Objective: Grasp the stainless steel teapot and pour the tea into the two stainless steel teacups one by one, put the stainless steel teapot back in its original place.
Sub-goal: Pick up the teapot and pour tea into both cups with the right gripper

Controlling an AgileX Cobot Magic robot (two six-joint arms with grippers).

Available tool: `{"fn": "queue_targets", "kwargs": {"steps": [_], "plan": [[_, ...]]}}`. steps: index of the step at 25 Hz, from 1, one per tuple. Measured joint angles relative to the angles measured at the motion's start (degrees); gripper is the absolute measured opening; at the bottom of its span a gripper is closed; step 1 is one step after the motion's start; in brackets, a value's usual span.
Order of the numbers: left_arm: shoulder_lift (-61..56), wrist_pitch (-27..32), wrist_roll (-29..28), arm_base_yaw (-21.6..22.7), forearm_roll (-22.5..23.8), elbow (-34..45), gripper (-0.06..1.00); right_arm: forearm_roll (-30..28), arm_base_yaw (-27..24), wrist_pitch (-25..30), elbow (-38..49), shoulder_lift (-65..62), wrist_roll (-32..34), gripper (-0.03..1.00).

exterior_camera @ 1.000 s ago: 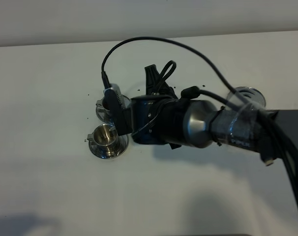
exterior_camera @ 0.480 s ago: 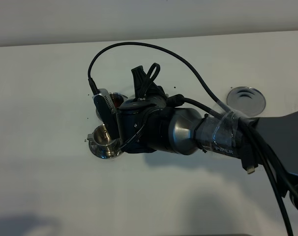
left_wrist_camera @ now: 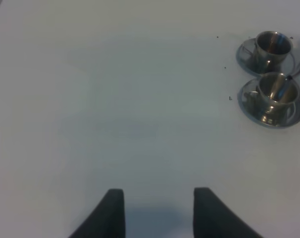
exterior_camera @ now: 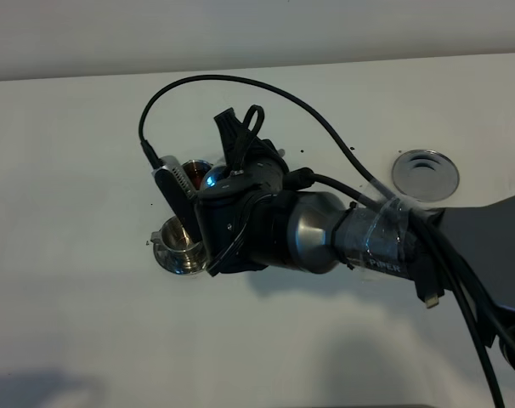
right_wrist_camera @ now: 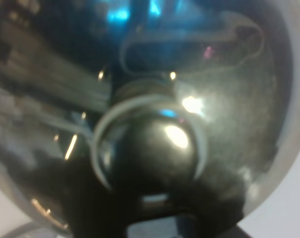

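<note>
My right gripper point(exterior_camera: 230, 180) reaches across to the left and is shut on the stainless steel teapot point(exterior_camera: 213, 178), holding it tilted above the cups. The arm hides most of the pot. In the right wrist view the teapot's lid and knob point(right_wrist_camera: 150, 148) fill the frame. The near teacup point(exterior_camera: 178, 235) stands on its saucer point(exterior_camera: 186, 262), and the thin spout tip point(left_wrist_camera: 290, 79) hangs over its rim point(left_wrist_camera: 276, 91). The far teacup point(exterior_camera: 195, 172) holds reddish-brown tea point(left_wrist_camera: 277, 44). The coaster disc point(exterior_camera: 424, 172) lies bare at the right. My left gripper point(left_wrist_camera: 159, 201) is open and empty, high over the table.
The white table point(exterior_camera: 70, 170) carries a few dark specks point(exterior_camera: 149, 204) near the cups. The right arm's black cables point(exterior_camera: 325, 127) loop above the cups and trail right. The table's back edge point(exterior_camera: 368, 61) meets a pale wall.
My right arm has moved left and rolled, tilting the teapot more. The left gripper's earlier state is not shown.
</note>
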Motion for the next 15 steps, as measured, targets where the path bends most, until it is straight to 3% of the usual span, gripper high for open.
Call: {"fn": "queue_targets", "kwargs": {"steps": [15], "plan": [[0.00,0.00,0.00,0.00,0.00,0.00,0.36,-5.20,0.89,0.00,0.00,0.00,-1.33,0.18]]}}
